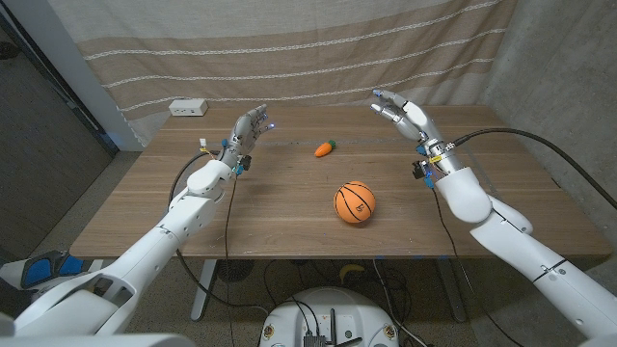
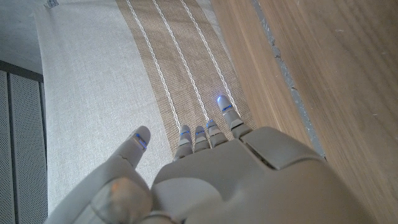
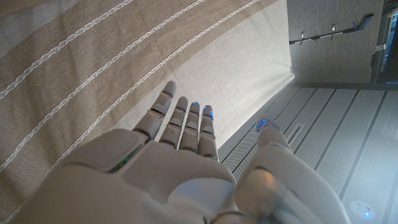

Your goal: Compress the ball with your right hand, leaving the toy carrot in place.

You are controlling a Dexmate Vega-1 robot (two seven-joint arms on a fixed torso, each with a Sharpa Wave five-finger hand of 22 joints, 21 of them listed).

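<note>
An orange basketball-patterned ball (image 1: 355,203) sits on the wooden table (image 1: 145,207), right of centre and toward the front. A small toy carrot (image 1: 325,148) with a green top lies behind it near the middle. My right hand (image 1: 405,114) is raised above the table's back right, well behind and to the right of the ball, fingers spread and holding nothing; its palm shows against the curtain (image 3: 186,180). My left hand (image 1: 248,130) hovers at the back left, fingers apart and empty, far from the carrot; the left wrist view shows its palm (image 2: 217,180).
A white power strip (image 1: 188,108) lies at the table's back left corner. A striped beige curtain (image 1: 289,48) hangs behind the table. Cables run along both forearms and under the table.
</note>
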